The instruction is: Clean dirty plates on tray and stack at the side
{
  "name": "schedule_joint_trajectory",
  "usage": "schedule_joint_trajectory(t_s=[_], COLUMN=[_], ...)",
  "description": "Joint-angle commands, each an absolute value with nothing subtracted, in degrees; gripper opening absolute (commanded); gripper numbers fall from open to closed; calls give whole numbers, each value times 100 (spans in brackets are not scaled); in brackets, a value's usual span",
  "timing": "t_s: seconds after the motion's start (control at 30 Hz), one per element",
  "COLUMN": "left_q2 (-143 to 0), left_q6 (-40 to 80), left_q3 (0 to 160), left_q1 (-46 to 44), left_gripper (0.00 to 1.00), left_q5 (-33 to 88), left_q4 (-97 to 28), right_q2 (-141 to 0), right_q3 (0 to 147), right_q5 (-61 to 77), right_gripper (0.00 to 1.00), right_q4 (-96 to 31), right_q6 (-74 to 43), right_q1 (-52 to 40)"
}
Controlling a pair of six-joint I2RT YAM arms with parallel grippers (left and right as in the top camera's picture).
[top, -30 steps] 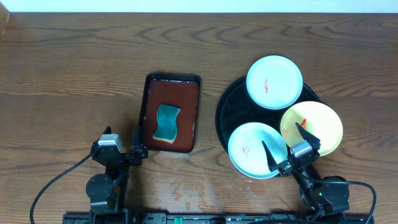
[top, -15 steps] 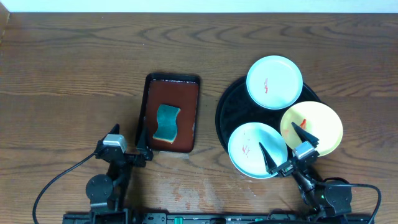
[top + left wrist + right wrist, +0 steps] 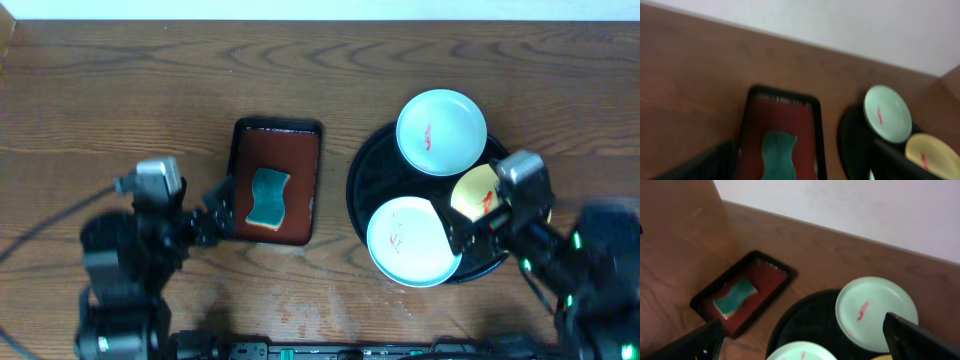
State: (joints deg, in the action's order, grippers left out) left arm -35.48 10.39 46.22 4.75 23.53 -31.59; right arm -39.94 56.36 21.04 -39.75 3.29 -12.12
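Note:
The black tray [image 3: 362, 185] holds three plates with red smears: a bluish-white one at the back [image 3: 441, 132], a bluish-white one at the front [image 3: 412, 240] and a yellow one [image 3: 476, 190], partly hidden by my right arm. My right gripper [image 3: 472, 226] is open and empty, raised over the tray's right front. My left gripper [image 3: 214, 212] is open and empty, raised by the left edge of the dark-red tray. The right wrist view shows the back plate [image 3: 875, 312], the front plate's rim [image 3: 800, 352] and the black tray [image 3: 810, 325]. The left wrist view shows the back plate [image 3: 887, 112] and the yellow plate [image 3: 932, 157].
A teal sponge [image 3: 268, 197] lies in a small dark-red rectangular tray [image 3: 300, 165] left of the black tray. Both show in the left wrist view [image 3: 777, 155] and the right wrist view [image 3: 735, 297]. Brown wood-grain tabletop [image 3: 120, 90] surrounds everything. A pale wall runs along the far edge.
Both arms have risen from low near the front edge and look larger and blurred. The left moved up beside the red tray. The right moved up over the yellow plate.

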Motion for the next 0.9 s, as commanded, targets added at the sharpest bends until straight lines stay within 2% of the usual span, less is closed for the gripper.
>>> schedule_joint_trajectory(t_s=[0.0,0.33,0.37,0.4,0.47,0.53,0.67,0.83,0.87], left_q2=[-4923,-6571,-6742,-7013,-7393,-7802,-8855,-9939,-10134], left_q6=[952,1269,1216,1004,950,958,1208,1553,1594], left_q3=[5942,6300,6298,6278,6208,6121,6018,6018,6018], left_q1=[469,397,309,152,-161,-526,-1118,-1153,-1155], left_gripper=[86,84,82,76,71,68,62,57,52], left_q5=[2488,2794,2783,2773,2558,2012,823,834,858], left_q4=[-4322,-4995,-5133,-5306,-5448,-5454,-5004,-4486,-4372], right_q2=[-5273,-6777,-6862,-6976,-7083,-7129,-7137,-7137,-7137], right_q3=[6504,6622,6622,6622,6622,6622,6622,6622,6622], right_q5=[2281,3365,3369,3363,3369,3369,3345,3352,3352], right_gripper=[99,99,90,83,78,67,63,59,56], right_q4=[-4482,-4652,-4659,-4707,-4807,-4884,-4893,-4958,-4984], right_q6=[322,-290,-303,-301,-416,-449,-445,-589,-617], right_q1=[-1162,-1162,-1162,-1162,-1162,-1164,-1168,-1168,-1168])
